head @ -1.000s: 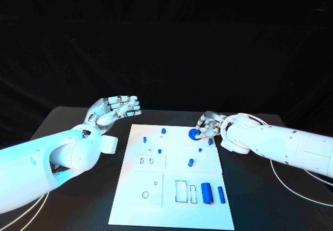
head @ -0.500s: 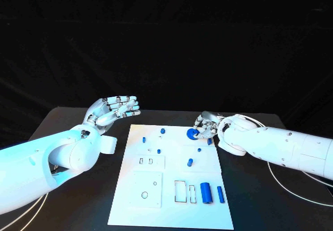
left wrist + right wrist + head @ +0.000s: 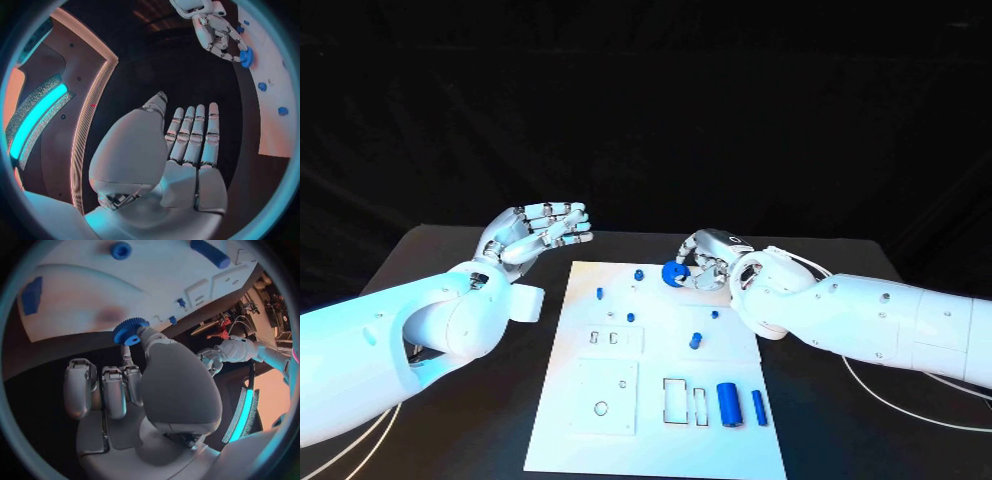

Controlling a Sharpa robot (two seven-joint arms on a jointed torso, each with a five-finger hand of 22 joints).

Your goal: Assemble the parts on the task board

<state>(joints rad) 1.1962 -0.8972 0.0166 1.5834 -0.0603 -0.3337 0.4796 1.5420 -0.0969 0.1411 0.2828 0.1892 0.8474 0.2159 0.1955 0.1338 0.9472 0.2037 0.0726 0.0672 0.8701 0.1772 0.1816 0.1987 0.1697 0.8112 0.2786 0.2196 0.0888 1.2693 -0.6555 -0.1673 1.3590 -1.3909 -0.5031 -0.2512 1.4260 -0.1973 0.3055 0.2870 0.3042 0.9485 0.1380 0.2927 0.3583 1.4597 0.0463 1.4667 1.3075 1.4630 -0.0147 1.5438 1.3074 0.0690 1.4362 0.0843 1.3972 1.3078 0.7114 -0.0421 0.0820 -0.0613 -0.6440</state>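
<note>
The blue gear (image 3: 674, 276) is pinched at the fingertips of the right hand (image 3: 708, 262), above the far edge of the task board (image 3: 574, 420). Other blue parts (image 3: 728, 402) stand on the board. The left hand (image 3: 535, 231) hovers left of the board over the bench (image 3: 444, 250), fingers spread, holding nothing

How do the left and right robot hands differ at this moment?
The right robot hand pinches a blue toothed gear; the left robot hand holds nothing, fingers apart. The right robot hand is over the far end of the task board; the left robot hand is raised off the board's left side, over the black table. Both are silver hands on white arms.
</note>
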